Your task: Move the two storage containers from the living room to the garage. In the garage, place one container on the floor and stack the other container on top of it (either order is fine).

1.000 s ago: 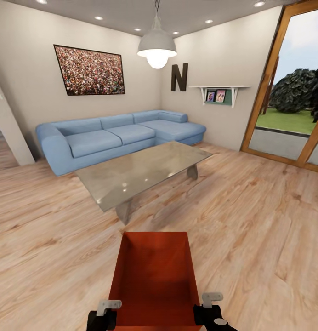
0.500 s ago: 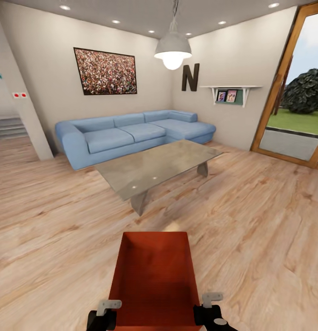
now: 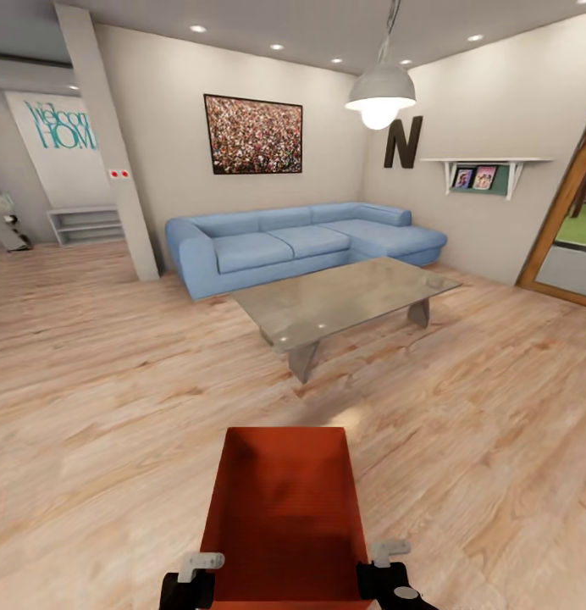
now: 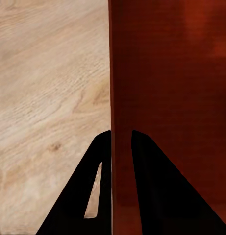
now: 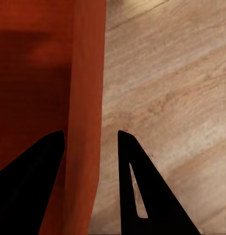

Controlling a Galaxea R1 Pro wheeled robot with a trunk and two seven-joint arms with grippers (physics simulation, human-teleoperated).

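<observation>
A red-orange open-top storage container (image 3: 283,508) hangs in front of me at the bottom centre of the head view, above the light wood planks of the living room. My left gripper (image 3: 201,566) is shut on its left wall near the close corner. In the left wrist view, the two dark fingers (image 4: 157,186) straddle that thin wall (image 4: 121,73). My right gripper (image 3: 381,559) holds the right wall. In the right wrist view, its fingers (image 5: 137,181) stand on either side of the wall (image 5: 88,73), with a narrow gap on the outer side.
A low glass table (image 3: 344,296) stands ahead right, with a blue sectional sofa (image 3: 301,246) behind it. A white pillar (image 3: 107,144) rises at the left, with a hallway and low shelf (image 3: 85,224) beyond. A wood-framed glass door (image 3: 572,237) is at far right. Open plank floor (image 3: 115,381) lies ahead left.
The whole view has swung to the left: sofa, table and lamp slid rightward, and the pillar and hallway came into sight. The container and both grippers kept their places in the picture.
</observation>
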